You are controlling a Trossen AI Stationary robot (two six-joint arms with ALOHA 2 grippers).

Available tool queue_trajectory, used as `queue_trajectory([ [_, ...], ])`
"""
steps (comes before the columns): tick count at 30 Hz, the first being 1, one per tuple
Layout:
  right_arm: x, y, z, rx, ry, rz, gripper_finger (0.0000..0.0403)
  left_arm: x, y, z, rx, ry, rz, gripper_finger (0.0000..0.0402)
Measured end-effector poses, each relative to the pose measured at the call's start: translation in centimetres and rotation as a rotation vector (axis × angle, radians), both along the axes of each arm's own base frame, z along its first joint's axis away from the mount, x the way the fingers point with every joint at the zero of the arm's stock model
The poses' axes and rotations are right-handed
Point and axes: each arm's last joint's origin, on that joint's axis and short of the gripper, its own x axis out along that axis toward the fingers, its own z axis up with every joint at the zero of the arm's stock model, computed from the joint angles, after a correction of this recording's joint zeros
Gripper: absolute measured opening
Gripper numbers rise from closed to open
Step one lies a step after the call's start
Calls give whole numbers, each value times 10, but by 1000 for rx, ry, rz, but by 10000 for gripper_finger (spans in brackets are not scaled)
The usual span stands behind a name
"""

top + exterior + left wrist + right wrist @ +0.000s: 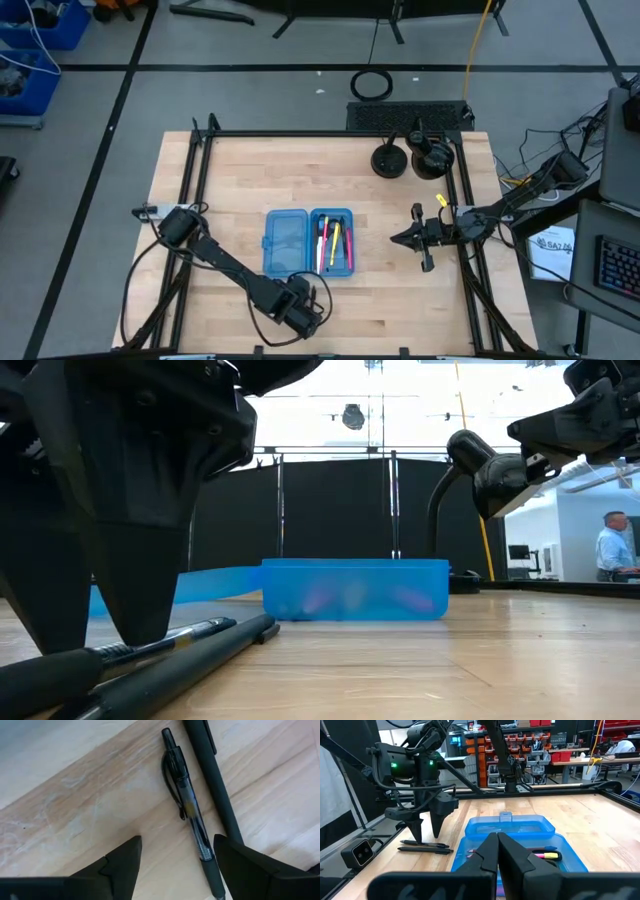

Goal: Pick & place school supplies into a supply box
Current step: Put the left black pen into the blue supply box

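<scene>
Two black pens (192, 815) lie on the table under the part-open left claw (175, 865).

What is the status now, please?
Left gripper open, poised over two black pens on the table. Right gripper shut, empty, beside the blue pencil case. Nothing in the way.
</scene>
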Motion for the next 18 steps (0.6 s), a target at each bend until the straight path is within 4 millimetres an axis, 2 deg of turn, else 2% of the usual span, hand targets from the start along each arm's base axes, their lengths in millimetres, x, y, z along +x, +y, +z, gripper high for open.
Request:
queue_trajectory([
  [18,0,0,0,-3,0,0,4,10,-3,14,4,-18,-17,253],
])
